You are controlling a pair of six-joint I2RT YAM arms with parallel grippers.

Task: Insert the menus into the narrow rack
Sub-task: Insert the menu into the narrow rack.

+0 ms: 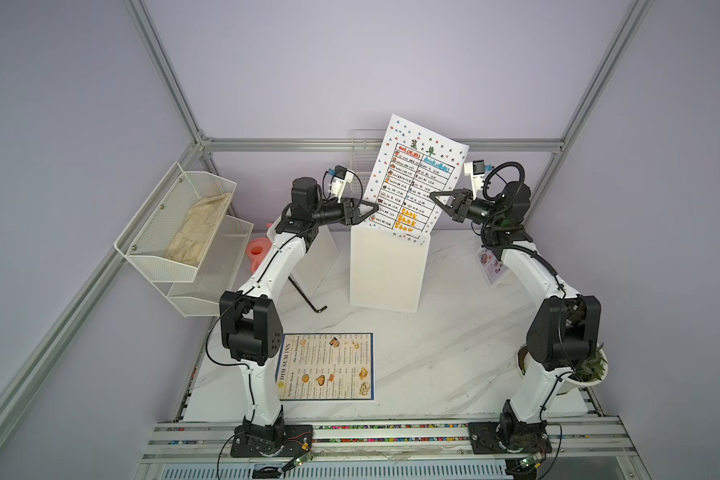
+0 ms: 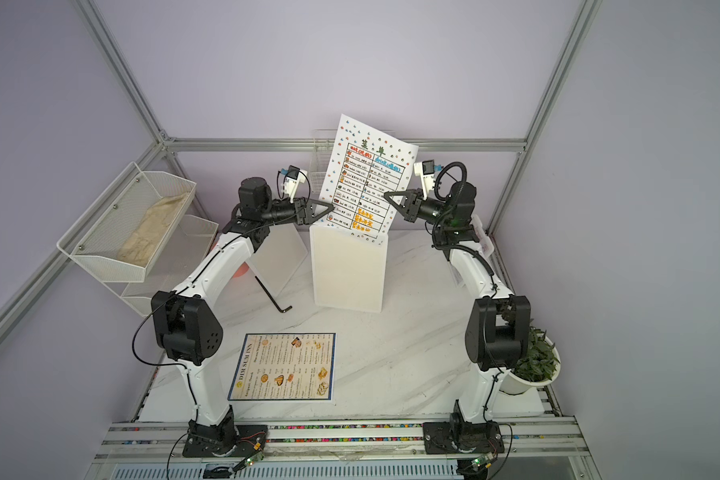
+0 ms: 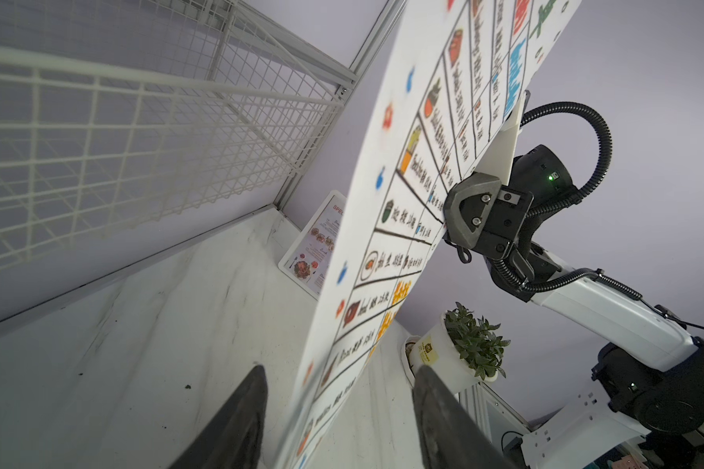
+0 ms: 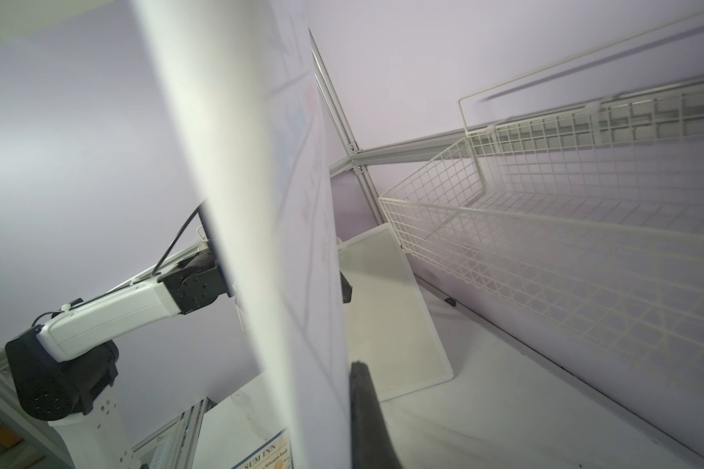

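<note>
While it tilts, dotted sheet (image 1: 417, 178): one; right jaws clamp it, left jaws gape astride it.
DIM SUM INN menu (image 1: 327, 366): one, far from jaws.
Special Menu card (image 3: 311, 247): one.

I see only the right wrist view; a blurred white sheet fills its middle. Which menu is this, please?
Observer: The white table sheet edged with coloured dots, held up and tilted.
Operator: Does the right gripper hold it?
Observer: Yes, the right gripper is shut on its side edge.
Operator: And the left gripper?
Observer: The left gripper is open; its jaws stand apart with the sheet passing between them.
</note>
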